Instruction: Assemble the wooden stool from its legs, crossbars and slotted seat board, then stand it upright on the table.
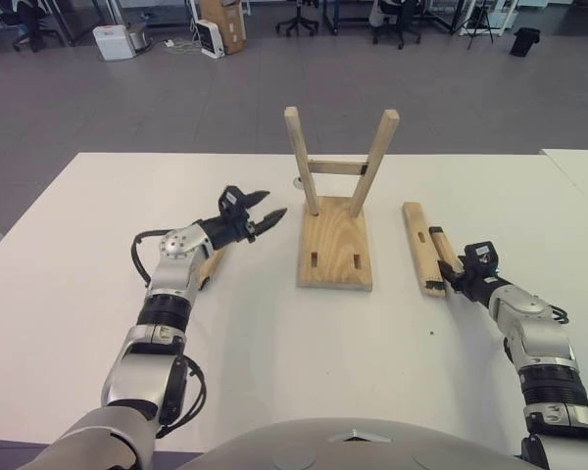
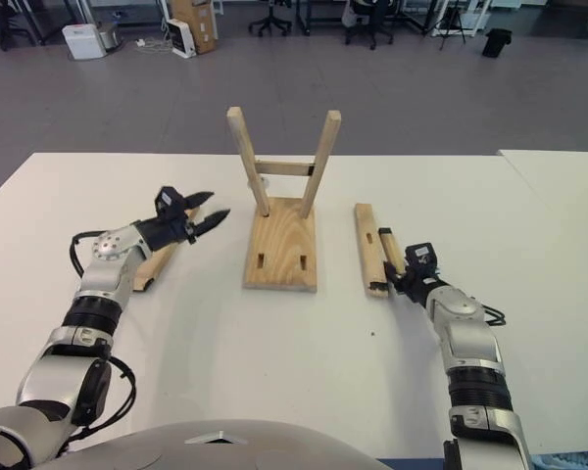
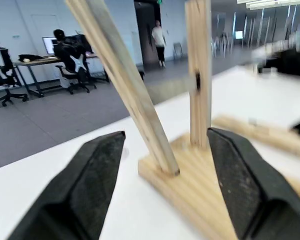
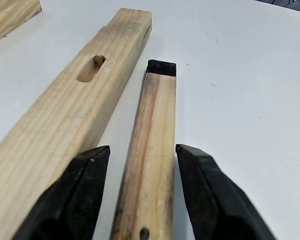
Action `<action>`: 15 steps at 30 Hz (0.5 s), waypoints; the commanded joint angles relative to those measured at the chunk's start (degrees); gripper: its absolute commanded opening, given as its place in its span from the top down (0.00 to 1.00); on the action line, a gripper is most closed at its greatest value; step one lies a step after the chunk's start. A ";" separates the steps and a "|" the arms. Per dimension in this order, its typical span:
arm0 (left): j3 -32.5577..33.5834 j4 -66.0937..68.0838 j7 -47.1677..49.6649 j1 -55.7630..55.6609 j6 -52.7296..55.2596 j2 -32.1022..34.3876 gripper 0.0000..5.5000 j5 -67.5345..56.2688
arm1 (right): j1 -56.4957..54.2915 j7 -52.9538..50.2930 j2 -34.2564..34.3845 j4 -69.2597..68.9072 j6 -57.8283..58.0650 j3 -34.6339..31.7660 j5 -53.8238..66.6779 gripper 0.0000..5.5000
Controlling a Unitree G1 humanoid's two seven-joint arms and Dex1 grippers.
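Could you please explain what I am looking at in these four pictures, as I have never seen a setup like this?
This is a humanoid robot with two arms, each ending in a two-fingered gripper. The two wide pictures come from cameras on its head, looking down over a white table. The two close-ups come from cameras on its wrists.

In the middle lies a seat board with two legs standing in it, joined by a crossbar. The left gripper hangs open beside them and holds nothing. Another wooden piece lies under that arm.

On the right lie a loose leg and a thinner stick. The right gripper is open, one finger on each side of the stick, not closed on it.
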 commanded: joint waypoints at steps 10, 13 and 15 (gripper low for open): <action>5.51 -15.80 9.93 1.98 8.20 -3.67 0.45 -9.91 | 0.58 -4.53 1.82 -3.63 -1.29 -4.44 1.69 0.76; 2.41 -23.44 8.59 -2.11 17.38 -2.53 0.45 -14.37 | -6.50 -3.15 0.73 -17.82 -1.51 -4.41 4.64 0.76; 0.75 -26.93 9.49 -4.16 21.82 -2.85 0.45 -16.32 | -9.08 1.15 -0.12 -28.15 -1.46 -0.85 6.58 0.76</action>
